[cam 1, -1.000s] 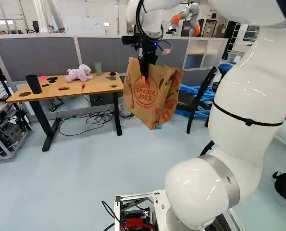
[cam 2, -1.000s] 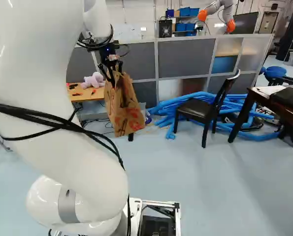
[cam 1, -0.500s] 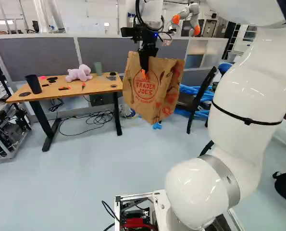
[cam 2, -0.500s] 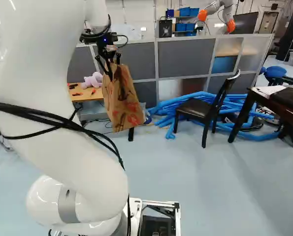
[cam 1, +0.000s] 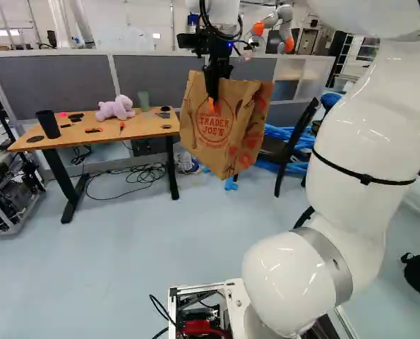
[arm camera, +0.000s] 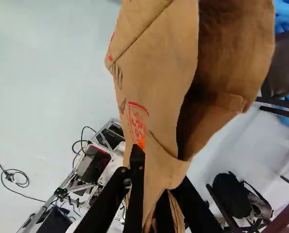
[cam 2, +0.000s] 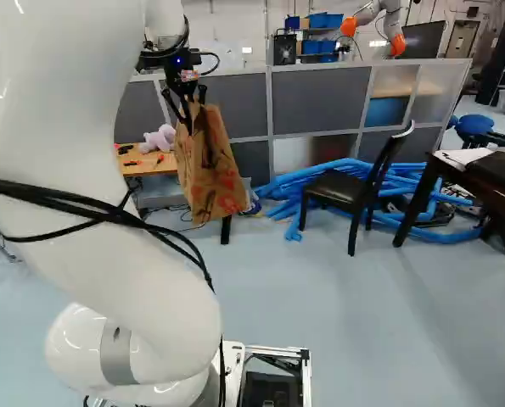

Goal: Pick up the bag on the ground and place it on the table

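Note:
In the left base view my gripper [cam 1: 213, 102] is shut on the rim of the brown paper bag [cam 1: 213, 134], which hangs tilted in the air, right of the table. The wrist view shows my gripper [arm camera: 151, 187] with the bag's paper [arm camera: 159, 82] pinched between its fingers; the bag's mouth gapes to one side. The wooden table [cam 1: 145, 126] carries a pink plush toy [cam 1: 116, 108], a black cup [cam 1: 49, 123], a green cup [cam 1: 144, 100] and several small dark items.
A black chair [cam 2: 347, 186] stands before a heap of blue tubes [cam 2: 320, 174]. Grey partitions [cam 2: 316, 100] run behind the table. A dark table [cam 2: 430, 191] is at the right of the right base view. Another robot [cam 2: 379, 17] stands beyond the partitions. Cables [cam 1: 135, 176] lie under the wooden table.
The bag, held in my gripper, has swung and turned a little, its lower end shifting left in the left base view. The wrist has shifted slightly. The base has stayed put.

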### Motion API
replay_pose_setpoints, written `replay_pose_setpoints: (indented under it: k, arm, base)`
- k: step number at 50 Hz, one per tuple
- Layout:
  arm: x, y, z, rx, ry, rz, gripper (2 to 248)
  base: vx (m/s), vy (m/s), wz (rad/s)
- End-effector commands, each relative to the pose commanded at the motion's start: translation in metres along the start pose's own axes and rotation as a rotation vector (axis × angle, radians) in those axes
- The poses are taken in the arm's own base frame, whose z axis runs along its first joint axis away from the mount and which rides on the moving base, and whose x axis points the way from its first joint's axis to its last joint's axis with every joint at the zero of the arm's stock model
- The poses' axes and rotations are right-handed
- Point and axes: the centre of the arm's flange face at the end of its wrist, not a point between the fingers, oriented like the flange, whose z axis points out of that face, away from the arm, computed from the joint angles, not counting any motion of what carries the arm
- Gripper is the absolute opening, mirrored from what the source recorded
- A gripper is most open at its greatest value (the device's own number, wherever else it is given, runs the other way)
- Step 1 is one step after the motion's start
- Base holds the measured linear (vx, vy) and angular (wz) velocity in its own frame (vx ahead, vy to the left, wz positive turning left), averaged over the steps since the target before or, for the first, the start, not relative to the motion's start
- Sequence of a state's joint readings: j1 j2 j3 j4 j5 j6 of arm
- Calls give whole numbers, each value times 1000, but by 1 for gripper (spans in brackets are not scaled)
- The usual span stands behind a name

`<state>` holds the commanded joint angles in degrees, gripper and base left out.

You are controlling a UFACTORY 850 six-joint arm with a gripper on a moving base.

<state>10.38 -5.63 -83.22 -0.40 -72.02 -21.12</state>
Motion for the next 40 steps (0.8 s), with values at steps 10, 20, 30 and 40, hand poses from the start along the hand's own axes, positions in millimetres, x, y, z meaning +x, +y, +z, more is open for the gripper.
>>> replay_pose_setpoints:
  k: [10,20,30,40]
  arm:
    - [0,0,0,0,0,0,21]
    - [0,0,0,0,0,0,21]
    - [0,0,0,0,0,0,21]
    - [0,0,0,0,0,0,21]
  base:
    - [90,-1,-13]
    - [131,0,-18]
    - [167,-1,-24]
    - [181,23,82]
